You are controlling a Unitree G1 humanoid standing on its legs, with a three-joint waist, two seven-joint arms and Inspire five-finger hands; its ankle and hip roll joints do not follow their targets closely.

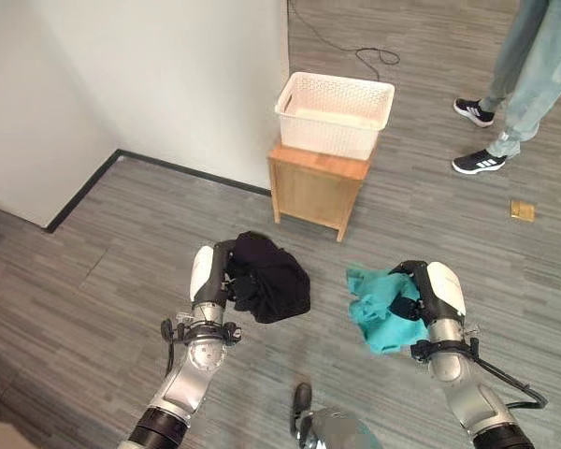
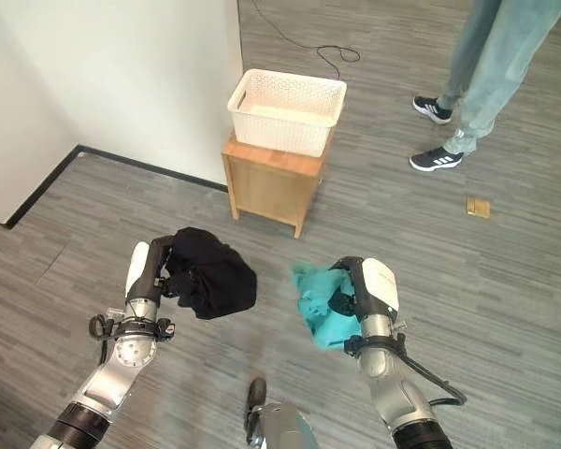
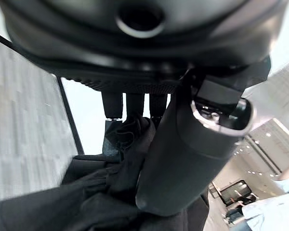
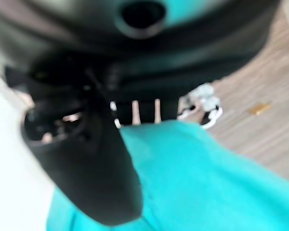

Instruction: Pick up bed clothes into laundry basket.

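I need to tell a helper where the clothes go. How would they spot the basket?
Find the white wall corner; a small wooden cabinet stands on the floor against it. The basket sits on top: white plastic lattice, open-topped, the one white container there, ahead of both robot hands.

Garments, two: one black garment (image 1: 269, 278) and one teal garment (image 1: 378, 304), both before the cabinet (image 1: 316, 187). Basket (image 1: 337, 112), one, atop cabinet. Cabinet, one. Shoes (image 1: 479, 162), two, right of cabinet. Small tan object (image 1: 522, 210), one, right of the shoes.
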